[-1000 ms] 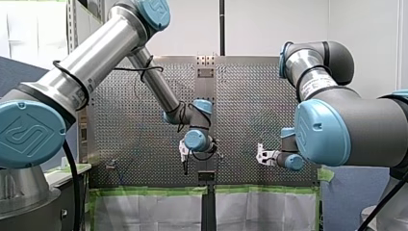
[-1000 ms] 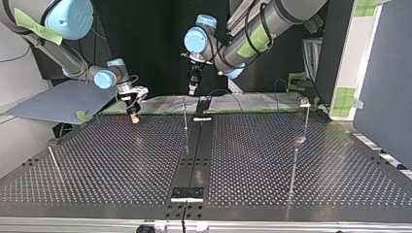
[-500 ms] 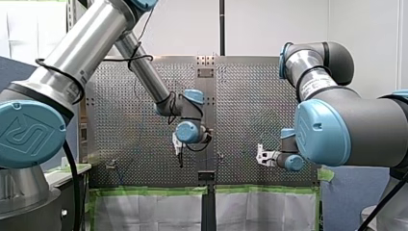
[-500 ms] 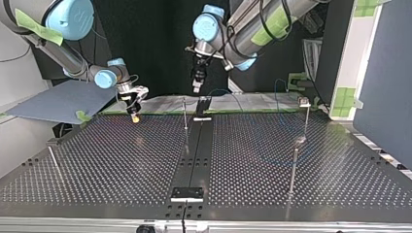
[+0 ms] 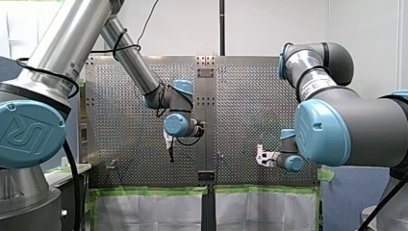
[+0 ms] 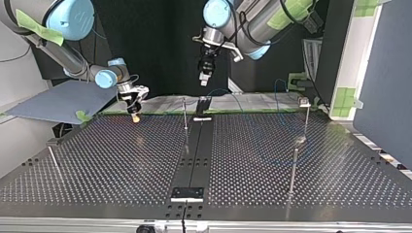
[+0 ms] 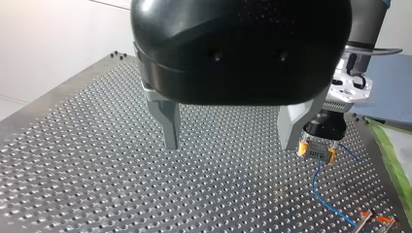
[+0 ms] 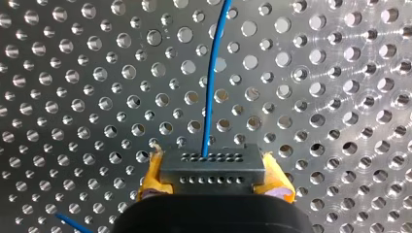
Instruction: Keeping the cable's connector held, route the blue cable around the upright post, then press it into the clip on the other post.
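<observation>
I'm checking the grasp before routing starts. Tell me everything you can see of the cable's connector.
The connector is a small grey rectangular block, metallic-looking, with two rows of tiny holes across it. My right gripper clamps its two short ends between yellow pads, square to the fingers. The blue cable leaves a hole near the middle of the row farther from the gripper and runs off over the perforated panel.
</observation>
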